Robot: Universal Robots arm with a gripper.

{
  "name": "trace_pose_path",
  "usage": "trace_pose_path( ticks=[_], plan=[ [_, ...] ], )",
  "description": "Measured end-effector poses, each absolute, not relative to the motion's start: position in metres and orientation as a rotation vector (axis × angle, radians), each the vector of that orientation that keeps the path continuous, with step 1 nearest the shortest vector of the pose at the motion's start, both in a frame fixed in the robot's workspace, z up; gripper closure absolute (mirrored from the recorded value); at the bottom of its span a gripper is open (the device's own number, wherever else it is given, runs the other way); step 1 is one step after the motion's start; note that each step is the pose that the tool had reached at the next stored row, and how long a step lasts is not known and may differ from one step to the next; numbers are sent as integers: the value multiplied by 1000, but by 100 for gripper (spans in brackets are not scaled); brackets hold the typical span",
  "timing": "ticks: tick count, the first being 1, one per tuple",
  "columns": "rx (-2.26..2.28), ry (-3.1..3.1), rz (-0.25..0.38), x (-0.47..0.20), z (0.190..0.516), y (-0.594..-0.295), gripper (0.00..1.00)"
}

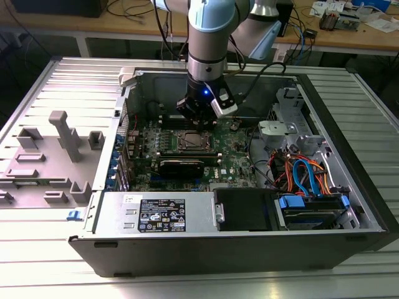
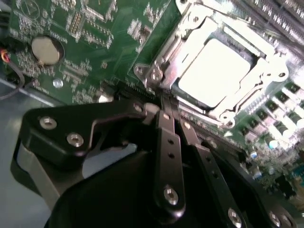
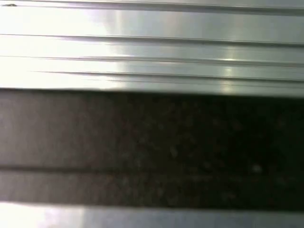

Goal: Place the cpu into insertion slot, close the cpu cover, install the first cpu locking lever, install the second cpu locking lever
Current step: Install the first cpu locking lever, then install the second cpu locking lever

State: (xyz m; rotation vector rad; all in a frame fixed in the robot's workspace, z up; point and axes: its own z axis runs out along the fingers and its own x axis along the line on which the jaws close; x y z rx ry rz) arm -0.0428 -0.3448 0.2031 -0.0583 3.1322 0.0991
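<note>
The cpu (image 2: 216,71), a flat square chip with a bright silver top, lies in the insertion slot (image 1: 190,142) on the green motherboard (image 2: 95,28). The silvery cpu cover (image 2: 194,21) is down flat around it, framing the chip through its window. My gripper (image 2: 165,107) hangs just over the socket's corner, its two black fingers pressed together with nothing visible between them. In the exterior view the gripper (image 1: 194,118) stands upright over the far edge of the socket, inside the open computer case.
A coin battery (image 2: 43,50) sits on the board beside the gripper. A long black card (image 1: 181,165) lies in front of the socket. The power supply (image 1: 159,212), the blue and orange cables (image 1: 305,174) and the case walls (image 1: 349,156) hem the board in. Grey fixtures (image 1: 56,149) stand on the exterior view's left.
</note>
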Motion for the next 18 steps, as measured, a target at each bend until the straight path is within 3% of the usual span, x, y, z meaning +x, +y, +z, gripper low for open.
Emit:
trace_pose_path(
  ticks=[18],
  plan=[
    [-59, 3134, 66, -43, 208, -346, 89]
  ],
)
